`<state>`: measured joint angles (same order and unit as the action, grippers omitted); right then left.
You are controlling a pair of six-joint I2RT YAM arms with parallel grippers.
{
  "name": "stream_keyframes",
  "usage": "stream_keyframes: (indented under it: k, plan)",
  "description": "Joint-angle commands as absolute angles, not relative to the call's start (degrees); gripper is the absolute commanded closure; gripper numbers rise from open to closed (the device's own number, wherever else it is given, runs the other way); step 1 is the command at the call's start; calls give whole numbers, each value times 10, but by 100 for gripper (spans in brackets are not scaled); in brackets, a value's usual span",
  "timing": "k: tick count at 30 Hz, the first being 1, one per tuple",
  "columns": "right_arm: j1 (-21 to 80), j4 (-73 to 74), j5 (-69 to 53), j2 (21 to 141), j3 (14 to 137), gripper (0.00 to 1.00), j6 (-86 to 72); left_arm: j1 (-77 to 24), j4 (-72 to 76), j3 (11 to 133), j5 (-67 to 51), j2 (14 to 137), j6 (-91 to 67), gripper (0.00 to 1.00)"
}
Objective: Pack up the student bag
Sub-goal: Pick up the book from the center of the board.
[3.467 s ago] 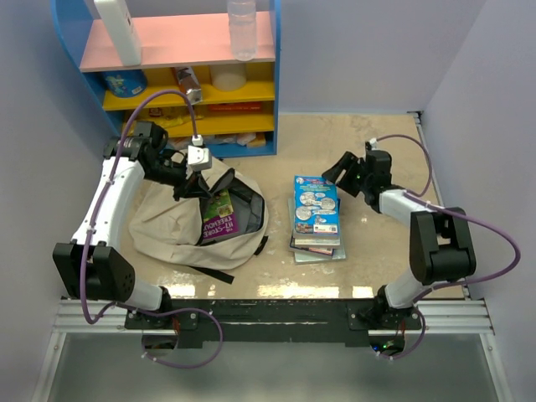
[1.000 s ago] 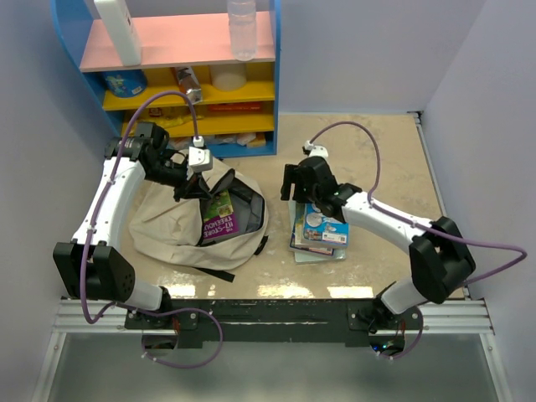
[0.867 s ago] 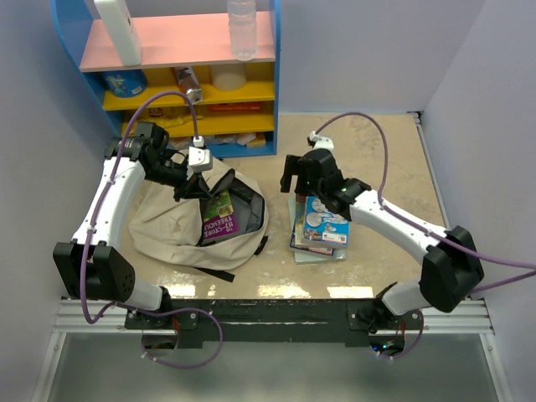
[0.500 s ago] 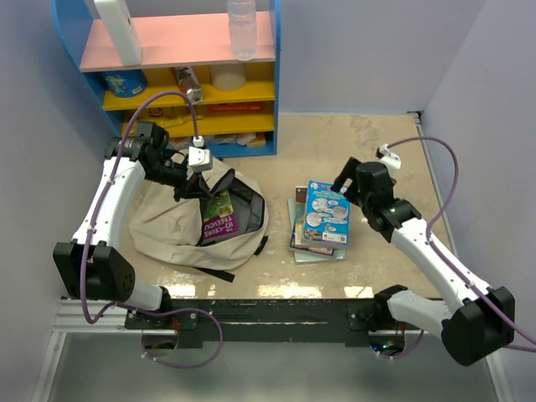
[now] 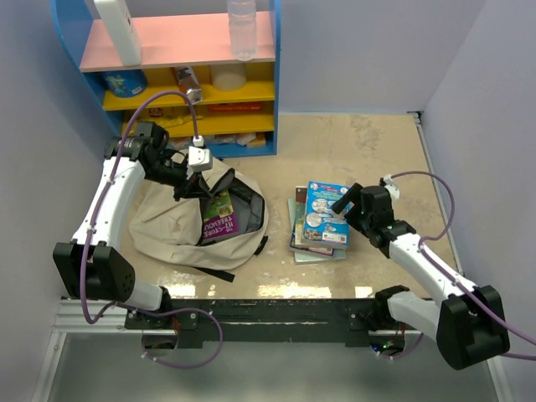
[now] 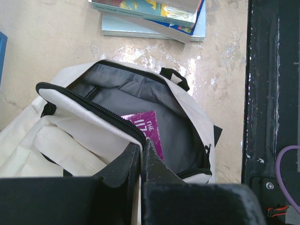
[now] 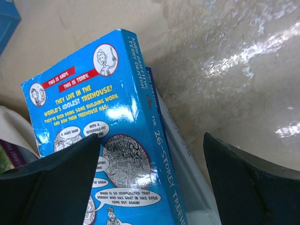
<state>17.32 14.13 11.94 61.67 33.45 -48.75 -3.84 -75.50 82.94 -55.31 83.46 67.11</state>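
Note:
The beige student bag (image 5: 163,226) lies open at the left, with a purple book (image 5: 219,223) in its dark lining. My left gripper (image 5: 189,186) is shut on the bag's zippered opening edge and holds it up. In the left wrist view the jaws pinch that edge (image 6: 140,147) above the purple book (image 6: 151,131). A blue paperback (image 5: 323,211) tops a stack of books (image 5: 314,243) in the middle. My right gripper (image 5: 342,204) is open at the blue book's right edge. In the right wrist view its fingers straddle the book's spine (image 7: 161,154).
A blue, pink and yellow shelf unit (image 5: 184,79) with bottles and boxes stands at the back left. A black strap (image 5: 209,272) trails from the bag toward the near edge. Walls close the table on the left and right.
My right arm swung from the left side of the book stack round to its right side. The blue book turned slightly on the stack. The left arm and the bag have not moved.

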Motion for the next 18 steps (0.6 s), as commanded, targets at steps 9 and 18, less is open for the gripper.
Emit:
stream_keyframes:
  k: [9,18]
  plan:
    - [155,-14,20,550,198,38,-607,-40,-754,853,-591,817,677,100]
    - [134,111,97,426,246,100,-579,-40,-754,850,-594,817,678,100]
